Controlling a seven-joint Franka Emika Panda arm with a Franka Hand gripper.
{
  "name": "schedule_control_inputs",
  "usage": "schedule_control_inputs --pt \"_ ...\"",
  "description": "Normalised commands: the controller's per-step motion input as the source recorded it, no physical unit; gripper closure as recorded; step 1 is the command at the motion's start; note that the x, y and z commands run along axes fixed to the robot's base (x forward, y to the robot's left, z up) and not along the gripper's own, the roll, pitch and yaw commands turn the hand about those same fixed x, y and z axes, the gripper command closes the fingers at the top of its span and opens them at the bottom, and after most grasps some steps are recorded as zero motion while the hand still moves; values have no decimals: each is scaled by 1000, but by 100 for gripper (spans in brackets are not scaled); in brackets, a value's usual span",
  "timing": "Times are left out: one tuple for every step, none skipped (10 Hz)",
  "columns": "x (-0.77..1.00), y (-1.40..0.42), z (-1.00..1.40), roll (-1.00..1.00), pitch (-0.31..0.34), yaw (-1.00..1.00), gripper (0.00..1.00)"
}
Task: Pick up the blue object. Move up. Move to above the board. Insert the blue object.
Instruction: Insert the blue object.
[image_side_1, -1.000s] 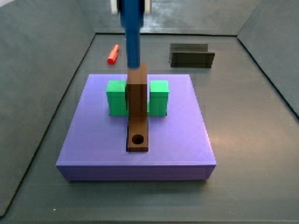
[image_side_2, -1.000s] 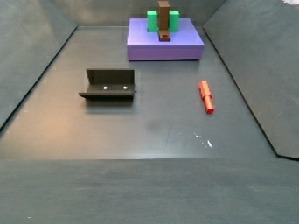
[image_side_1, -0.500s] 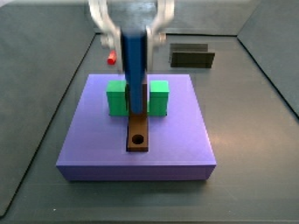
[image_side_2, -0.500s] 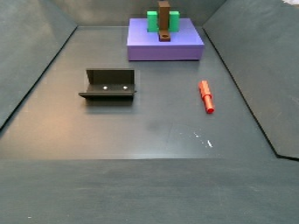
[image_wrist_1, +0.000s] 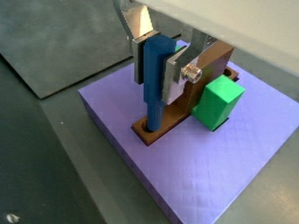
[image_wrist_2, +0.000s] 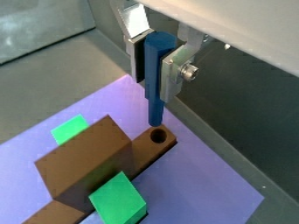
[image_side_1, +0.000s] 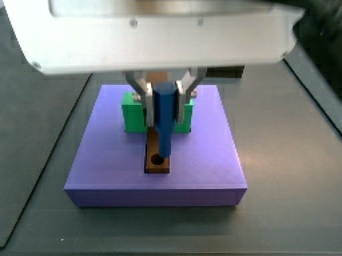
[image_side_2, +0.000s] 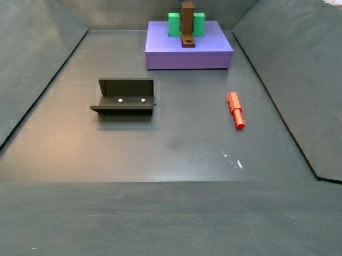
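One thin blue object (image_wrist_1: 155, 77) hangs upright in my end effector (image_wrist_1: 159, 59), the silver fingers (image_wrist_1: 179, 68) closed flat on its upper part. In a wrist view its lower tip sits just over the round hole (image_wrist_2: 158, 136) near the board (image_wrist_2: 100, 162) end; whether it has entered yet I cannot tell. It looks like a stiff, light, smooth rod, so I judge it could swivel in the pads if the tip catches the rim. The high hold leaves the lower length free for the hole, which suits insertion.

Going left to right in a side view, the dark fixture (image_side_2: 124, 97) stands at left centre on the grey counter (image_side_2: 160, 150), the purple slab (image_side_2: 189, 50) with the green block (image_side_2: 177, 24) lies at upper centre, and a short red stick (image_side_2: 237, 110) lies right of centre, well apart from the slab. Dark walls enclose the counter.
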Motion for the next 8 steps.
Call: schedule_control_inputs --pt "-3 0 -117 56 0 23 100" --pt "0 0 -146 50 0 43 100" --pt "-54 0 -134 0 -1 17 100" --pt "-49 0 -146 0 -11 20 100" --pt "-63 0 -160 0 -17 17 100" --pt "-100 0 -151 0 -26 9 100" --pt "-131 0 -123 -6 -33 3 100" --pt "-66 0 -94 -36 -39 20 100"
